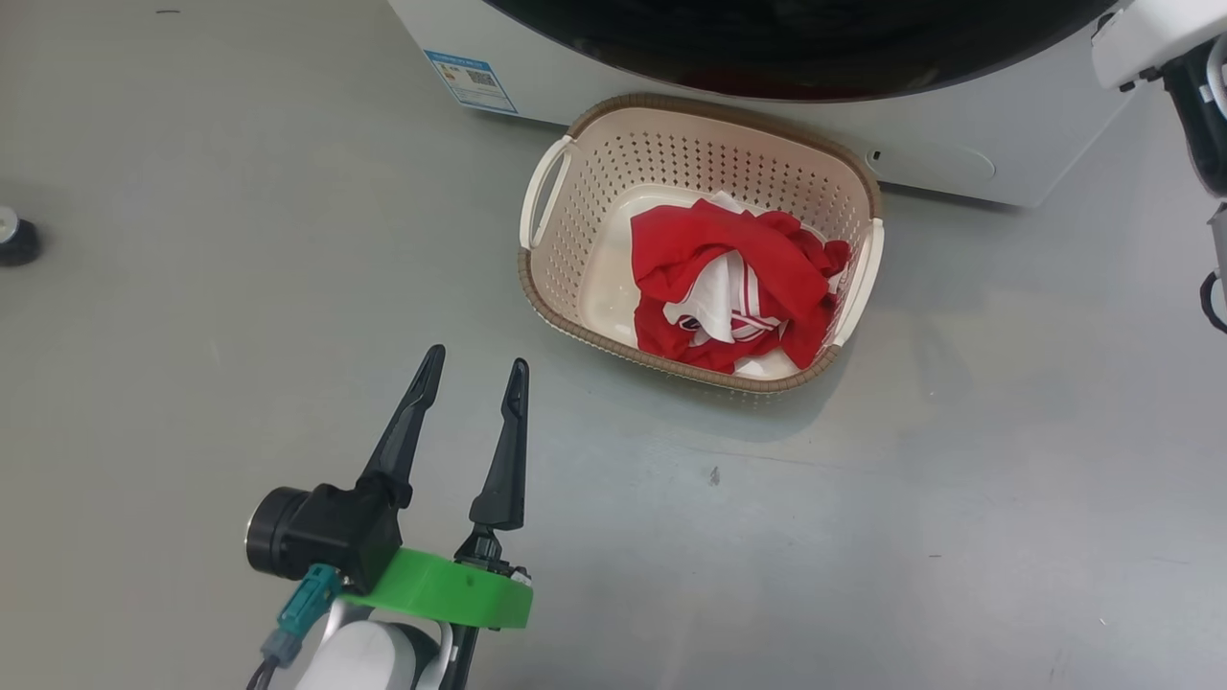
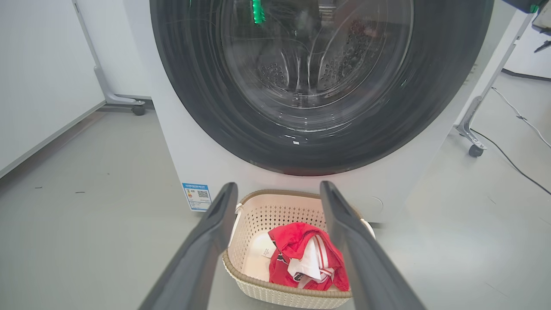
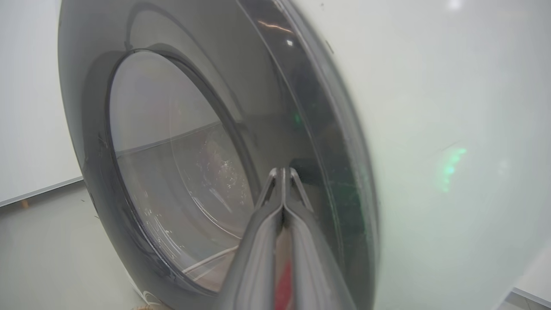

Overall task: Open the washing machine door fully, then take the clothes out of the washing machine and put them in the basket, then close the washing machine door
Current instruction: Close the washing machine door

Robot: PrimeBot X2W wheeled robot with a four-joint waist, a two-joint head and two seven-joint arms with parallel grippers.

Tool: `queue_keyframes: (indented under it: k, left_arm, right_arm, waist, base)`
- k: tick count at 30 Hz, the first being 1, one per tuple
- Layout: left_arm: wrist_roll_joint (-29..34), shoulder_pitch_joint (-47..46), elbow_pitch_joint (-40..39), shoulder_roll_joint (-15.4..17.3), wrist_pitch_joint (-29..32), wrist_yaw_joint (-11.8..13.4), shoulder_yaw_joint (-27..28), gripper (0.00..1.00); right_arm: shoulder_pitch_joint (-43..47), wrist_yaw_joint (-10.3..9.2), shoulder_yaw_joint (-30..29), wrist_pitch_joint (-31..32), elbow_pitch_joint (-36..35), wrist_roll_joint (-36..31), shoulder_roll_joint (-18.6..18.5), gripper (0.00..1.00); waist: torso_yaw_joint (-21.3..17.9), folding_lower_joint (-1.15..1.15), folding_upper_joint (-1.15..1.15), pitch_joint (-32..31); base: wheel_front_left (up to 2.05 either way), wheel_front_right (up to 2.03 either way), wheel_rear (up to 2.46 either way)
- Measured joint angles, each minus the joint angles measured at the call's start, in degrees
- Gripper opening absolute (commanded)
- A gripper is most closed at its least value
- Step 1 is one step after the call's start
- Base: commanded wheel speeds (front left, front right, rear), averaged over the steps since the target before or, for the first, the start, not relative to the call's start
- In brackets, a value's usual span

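Left gripper gapes wide, empty, basket holding clothes near, ahead-right; right gripper pinched closed, seemingly touching washing machine door.

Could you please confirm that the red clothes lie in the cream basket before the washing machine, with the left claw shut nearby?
Not quite: the left claw is open, its two fingers spread apart, as the head view shows. The red clothes do lie in the cream basket before the washing machine, with that claw nearby.
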Motion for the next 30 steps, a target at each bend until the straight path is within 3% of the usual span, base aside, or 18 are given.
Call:
queue_keyframes:
  k: [15,30]
  left_arm:
    - [-0.59,-1.15,-0.08,-0.05,0.00,0.32,-1.35,1.00]
    - [-1.51,-1.59,0.13,-0.08,0.00,0.42,-1.05,1.00]
  right_arm:
    - [-4.09,1.51,1.18,-0.34,4.92,0.00,-0.15,0.00]
    - [-4.47,0.42,3.96,-4.17,8.42,2.26,0.89,0.00]
  waist:
    - [1.16,0.00,0.00,0.68]
    - [0.70,0.00,0.00,-0.55]
  base:
    - [0.00,0.00,0.00]
    - [0.00,0.00,0.00]
